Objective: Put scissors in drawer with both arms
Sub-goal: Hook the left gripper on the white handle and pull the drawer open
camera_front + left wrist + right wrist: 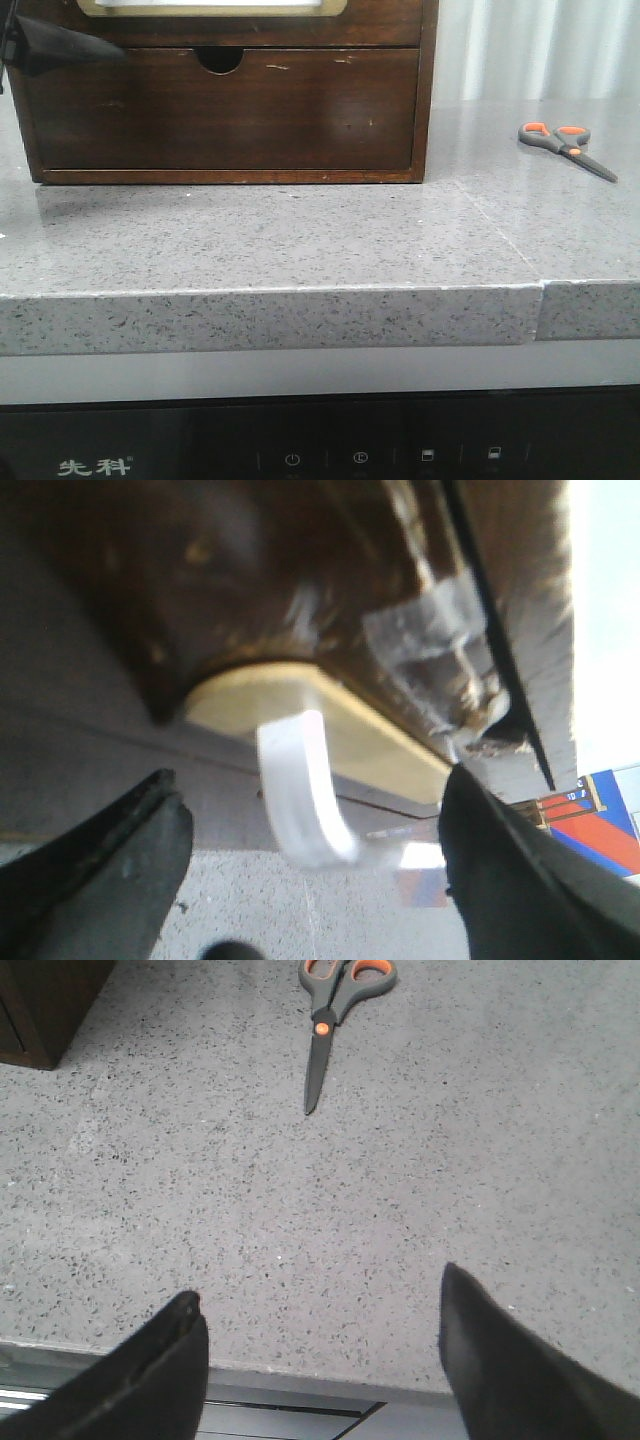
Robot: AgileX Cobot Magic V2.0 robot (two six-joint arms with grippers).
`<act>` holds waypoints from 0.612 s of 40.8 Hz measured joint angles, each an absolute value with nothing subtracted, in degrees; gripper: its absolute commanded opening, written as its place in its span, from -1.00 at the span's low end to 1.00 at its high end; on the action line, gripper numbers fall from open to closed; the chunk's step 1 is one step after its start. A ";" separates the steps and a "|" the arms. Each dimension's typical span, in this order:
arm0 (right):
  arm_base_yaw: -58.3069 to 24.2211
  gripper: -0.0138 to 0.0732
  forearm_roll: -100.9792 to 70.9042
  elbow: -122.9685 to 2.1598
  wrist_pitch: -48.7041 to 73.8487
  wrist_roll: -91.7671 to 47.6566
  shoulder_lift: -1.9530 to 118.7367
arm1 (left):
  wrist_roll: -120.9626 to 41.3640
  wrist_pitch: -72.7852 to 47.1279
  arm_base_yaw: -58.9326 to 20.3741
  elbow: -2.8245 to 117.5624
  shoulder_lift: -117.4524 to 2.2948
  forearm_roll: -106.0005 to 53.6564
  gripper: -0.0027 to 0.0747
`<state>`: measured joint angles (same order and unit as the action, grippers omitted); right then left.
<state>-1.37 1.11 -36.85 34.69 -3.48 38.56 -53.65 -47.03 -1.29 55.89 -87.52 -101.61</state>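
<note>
The scissors (566, 147) lay flat on the grey speckled stone counter (300, 240), well apart from the dark brown wooden box (225, 100) and off to its right. They were closed, with short grey blades, dark grey handles and orange inside the finger loops. They looked small, light and stiff. The metal blades would likely be thin and slippery and sit low on the hard counter, so the fatter handles, or the spot near the orange screw, seemed the best place to take hold.

The right gripper (320, 1360) hung over the near edge of the counter with its black pointed jaws wide apart and nothing between them. The scissors were ahead of it, tips pointing back toward it.

The left gripper (310, 880) was close up to the drawer (215, 8), the one with the pale panel in a cream rounded frame at the top of the box. Its jaws stood open on both sides of a white curved hook-like pull (305, 790), not yet squeezing it. That view was blurry, so the pull might be plastic or tape. The drawer looked closed
</note>
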 measured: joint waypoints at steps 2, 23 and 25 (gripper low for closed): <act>-1.37 0.50 1.11 -36.85 34.69 -3.48 38.56 | -53.65 -47.07 -1.29 56.46 -87.91 -101.61 0.12; -1.37 0.50 1.11 -36.85 34.69 -3.48 38.56 | -51.28 -50.71 -1.20 57.49 -90.13 -102.87 -0.61; -1.37 0.50 1.11 -36.85 34.69 -3.48 38.56 | -51.04 -50.96 -1.08 57.36 -90.13 -102.97 -0.61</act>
<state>-1.37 1.11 -36.85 34.69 -3.48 38.56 -51.04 -50.96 -1.08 57.36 -90.13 -102.97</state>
